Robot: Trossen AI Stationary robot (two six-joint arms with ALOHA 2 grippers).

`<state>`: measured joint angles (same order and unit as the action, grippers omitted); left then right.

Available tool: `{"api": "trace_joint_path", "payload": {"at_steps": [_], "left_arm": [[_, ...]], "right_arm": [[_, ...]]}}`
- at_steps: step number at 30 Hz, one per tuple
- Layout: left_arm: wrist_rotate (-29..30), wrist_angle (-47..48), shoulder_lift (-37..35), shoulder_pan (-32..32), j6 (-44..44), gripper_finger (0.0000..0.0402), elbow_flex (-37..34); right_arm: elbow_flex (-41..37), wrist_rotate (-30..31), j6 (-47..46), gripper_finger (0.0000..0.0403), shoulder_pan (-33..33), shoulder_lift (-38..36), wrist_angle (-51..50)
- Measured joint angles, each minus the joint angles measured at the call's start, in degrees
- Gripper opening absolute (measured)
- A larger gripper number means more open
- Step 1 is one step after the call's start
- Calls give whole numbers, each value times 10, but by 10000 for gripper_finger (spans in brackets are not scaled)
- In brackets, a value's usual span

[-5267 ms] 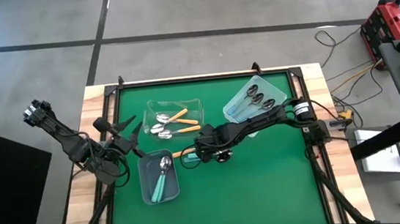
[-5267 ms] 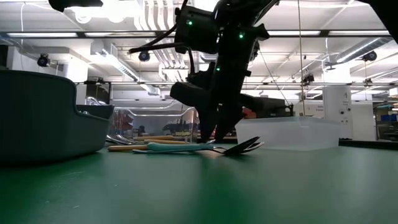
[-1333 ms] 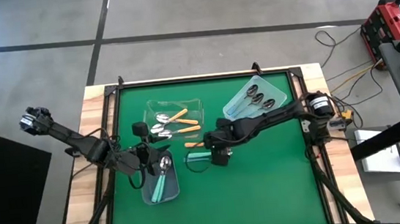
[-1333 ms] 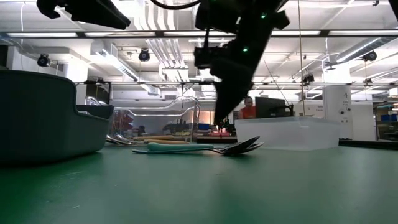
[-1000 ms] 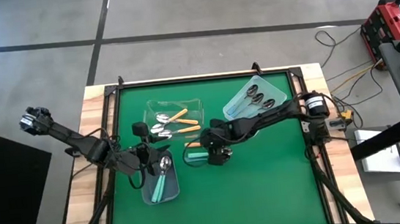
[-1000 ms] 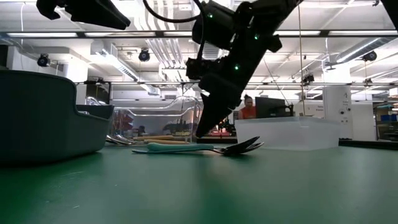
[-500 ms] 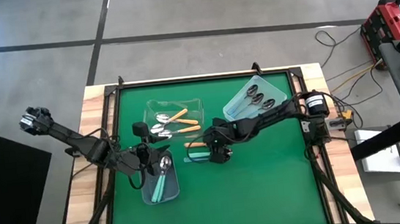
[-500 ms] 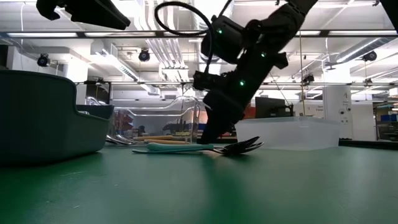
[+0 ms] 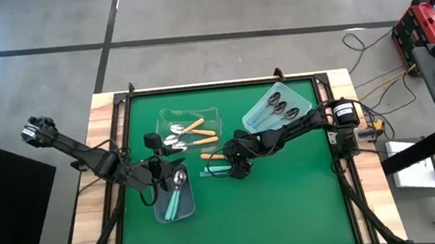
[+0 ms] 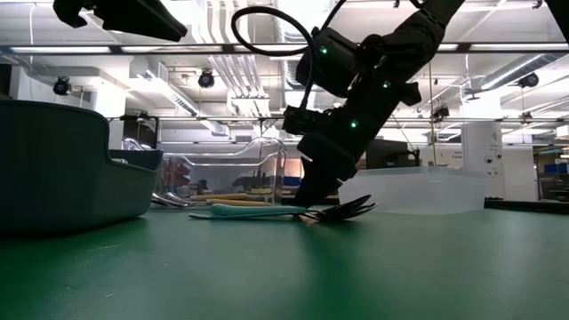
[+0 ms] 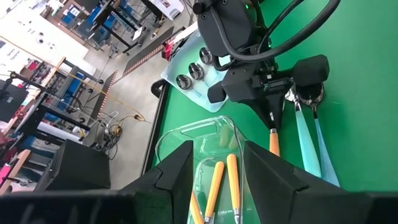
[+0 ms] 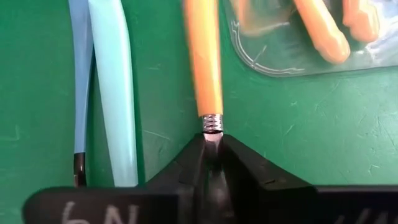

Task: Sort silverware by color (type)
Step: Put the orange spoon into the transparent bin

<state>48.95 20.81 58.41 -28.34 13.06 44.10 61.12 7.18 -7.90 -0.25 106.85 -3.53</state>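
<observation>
The right gripper [image 12: 211, 146] is down at the table centre, its dark fingers pinching the metal neck of an orange-handled spoon [image 12: 202, 59] just below the ribbed ferrule.

**Risk:** The hold sits on a thin, polished neck. It may slip or let the spoon pivot on lifting, because the long handle hangs off to one side.

**Risk:** The teal-handled spoon [image 12: 115, 93] lies just beside, at 6 o'clock of the orange handle, and could be dragged along.

The clear plastic bin [image 9: 190, 129], thin-walled with rounded corners, holds other orange spoons at 11 o'clock of the gripper.

The green table mat [image 9: 289, 203] looks matte and slightly scuffed.

The left gripper [image 9: 159, 180] hovers at 9 o'clock over the grey bin [image 9: 172, 194], fingers spread.
</observation>
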Motion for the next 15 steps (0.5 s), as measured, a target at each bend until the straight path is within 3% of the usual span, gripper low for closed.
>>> {"api": "trace_joint_path", "payload": {"at_steps": [4, 15], "left_arm": [[0, -1, 0, 0, 0, 123, 0], [1, -9, -1, 0, 21, 123, 0]], "right_arm": [[3, -2, 6, 18, 0, 0, -3], [3, -1, 15, 15, 2, -22, -19]]}}
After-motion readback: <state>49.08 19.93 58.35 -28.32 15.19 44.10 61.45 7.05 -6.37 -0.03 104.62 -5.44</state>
